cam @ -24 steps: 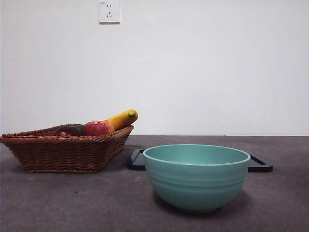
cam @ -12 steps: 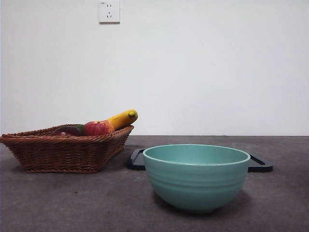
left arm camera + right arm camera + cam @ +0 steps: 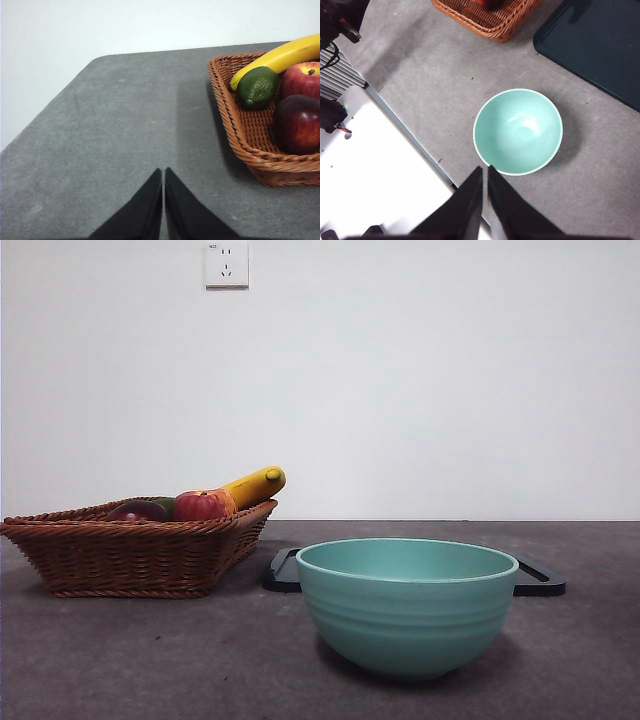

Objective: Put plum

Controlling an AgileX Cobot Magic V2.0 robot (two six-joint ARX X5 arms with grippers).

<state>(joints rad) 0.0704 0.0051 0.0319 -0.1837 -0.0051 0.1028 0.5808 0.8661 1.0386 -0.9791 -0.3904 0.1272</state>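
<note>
Only the left gripper has moved since earlier: glossy dark maroon plum (image 3: pixel 298 124) sits in brown wicker basket (image 3: pixel 250 150); left gripper (image 3: pixel 163 176) and right gripper (image 3: pixel 484 173) both closed, empty — task unstarted.

plum (image 3: pixel 299 123) cut by frame edge, basket (image 3: pixel 130 545) wall hiding most

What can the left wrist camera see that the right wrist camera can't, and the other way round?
Only the left wrist view shows the fruit clearly: the plum, the apple, the green fruit and the banana, plus the left gripper, shut. Only the right wrist view shows the teal bowl, the dark tray and the right gripper, shut. Both show the wicker basket and the grey table.
</note>
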